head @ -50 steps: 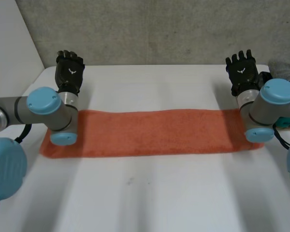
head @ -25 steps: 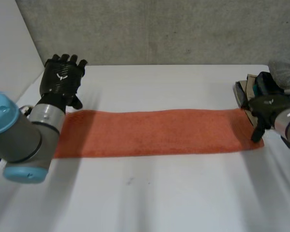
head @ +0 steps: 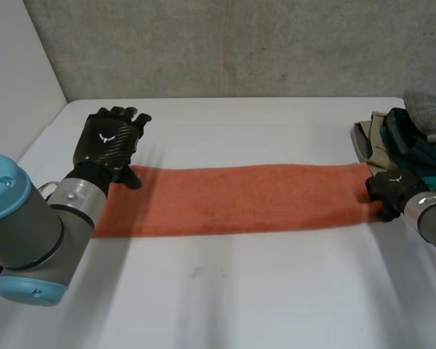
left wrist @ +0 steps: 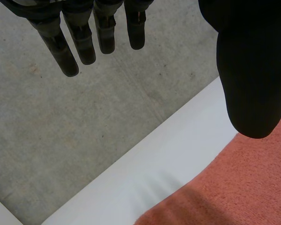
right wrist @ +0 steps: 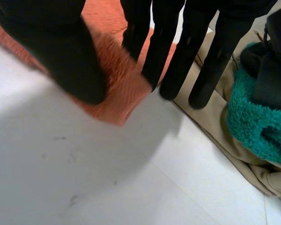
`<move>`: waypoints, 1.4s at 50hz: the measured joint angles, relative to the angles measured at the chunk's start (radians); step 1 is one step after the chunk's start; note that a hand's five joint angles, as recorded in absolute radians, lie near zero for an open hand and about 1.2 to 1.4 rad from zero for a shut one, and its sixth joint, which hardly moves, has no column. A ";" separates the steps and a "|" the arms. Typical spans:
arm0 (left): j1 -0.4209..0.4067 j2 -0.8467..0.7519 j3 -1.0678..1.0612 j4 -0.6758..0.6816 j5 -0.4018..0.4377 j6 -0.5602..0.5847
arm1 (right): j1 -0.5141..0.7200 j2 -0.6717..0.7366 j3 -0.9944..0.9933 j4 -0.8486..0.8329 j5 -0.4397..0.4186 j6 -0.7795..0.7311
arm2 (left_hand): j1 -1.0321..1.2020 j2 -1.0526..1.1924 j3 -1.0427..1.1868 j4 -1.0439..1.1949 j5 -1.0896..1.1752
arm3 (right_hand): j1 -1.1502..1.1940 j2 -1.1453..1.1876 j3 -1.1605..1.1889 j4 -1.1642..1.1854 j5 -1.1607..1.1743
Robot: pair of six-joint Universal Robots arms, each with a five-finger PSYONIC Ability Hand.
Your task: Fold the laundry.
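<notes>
Cloth of orange-red terry point(head: 232, 200), a long narrow strip, lay flat across the white tabletop point(head: 240, 291) from side to side. The left hand point(head: 109, 142) hovered over the far corner of its left end, fingers point(left wrist: 79, 42) straight and released, thumb above the terry, holding nothing. The right hand point(head: 387, 193) was down at the right end, straddling the near corner. Its thumb was over the cloth and its fingers point(right wrist: 171, 51) were at the end edge, with the raised corner caught between thumb and fingers.

The step in hand looked like taking both ends to bring them together. To do it well, each hand would need to pinch the cloth's whole thickness right at a corner. Both should then lift evenly, so the strip neither twists nor sags.

Just beside the right end sat a heap of unfolded laundry point(head: 407, 134). A beige garment point(right wrist: 225, 136) lay close against the cloth's corner, with a teal fleece piece point(right wrist: 253, 117) on top of it. The right fingers could catch that beige fabric along with the cloth.
</notes>
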 measured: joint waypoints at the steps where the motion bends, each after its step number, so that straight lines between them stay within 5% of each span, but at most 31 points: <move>1: -0.001 0.001 -0.001 0.000 0.000 0.000 | -0.005 0.005 -0.002 -0.004 0.003 -0.002 | 0.000 0.000 0.000 0.000 0.000 | 0.178 0.224 0.224 0.226 0.214; 13: -0.002 0.036 -0.016 -0.015 -0.004 -0.001 | -0.076 -0.066 0.046 -0.014 0.165 -0.064 | 0.000 0.000 0.000 0.000 -0.001 | 0.196 0.270 0.295 0.304 0.266; 22: 0.003 0.096 -0.041 -0.032 -0.004 -0.006 | -0.168 -0.133 0.078 -0.022 0.302 -0.273 | 0.000 0.000 -0.002 -0.001 -0.001 | 0.196 0.270 0.295 0.305 0.266; 29: 0.011 0.126 -0.050 -0.051 -0.004 -0.007 | -0.064 -0.167 0.023 -0.071 0.337 -0.307 | -0.003 -0.002 -0.002 -0.002 -0.003 | 0.196 0.268 0.295 0.305 0.278; 36: 0.032 0.175 -0.054 -0.076 -0.006 -0.008 | 0.237 -0.184 -0.061 -0.205 0.285 -0.262 | -0.003 -0.002 -0.002 -0.002 -0.006 | 0.196 0.268 0.298 0.306 0.281; 43: 0.056 0.228 -0.071 -0.089 -0.007 -0.009 | 0.557 -0.061 -0.129 -0.357 0.072 -0.267 | -0.003 -0.002 -0.002 -0.002 -0.011 | 0.196 0.268 0.299 0.306 0.283; 50: 0.061 0.242 -0.092 -0.089 -0.007 -0.009 | 0.747 0.128 -0.224 -0.423 -0.093 -0.281 | -0.003 -0.002 -0.002 -0.002 -0.011 | 0.196 0.268 0.299 0.306 0.283; 54: 0.060 0.234 -0.099 -0.087 -0.007 -0.009 | 0.789 0.209 -0.263 -0.421 -0.120 -0.283 | -0.003 -0.002 -0.002 -0.002 -0.011 | 0.194 0.267 0.300 0.306 0.283; 60: 0.052 0.205 -0.093 -0.082 -0.005 -0.008 | 0.796 0.212 -0.250 -0.414 -0.118 -0.270 | -0.003 -0.002 -0.002 -0.002 -0.011 | -0.597 -0.594 -0.562 -0.548 -0.569; 70: -0.033 0.099 -0.006 -0.074 -0.003 -0.005 | 0.658 -0.069 -0.037 -0.338 -0.005 -0.014 | -0.003 -0.002 -0.002 -0.002 -0.011 | -0.666 -0.688 -0.684 -0.687 -0.665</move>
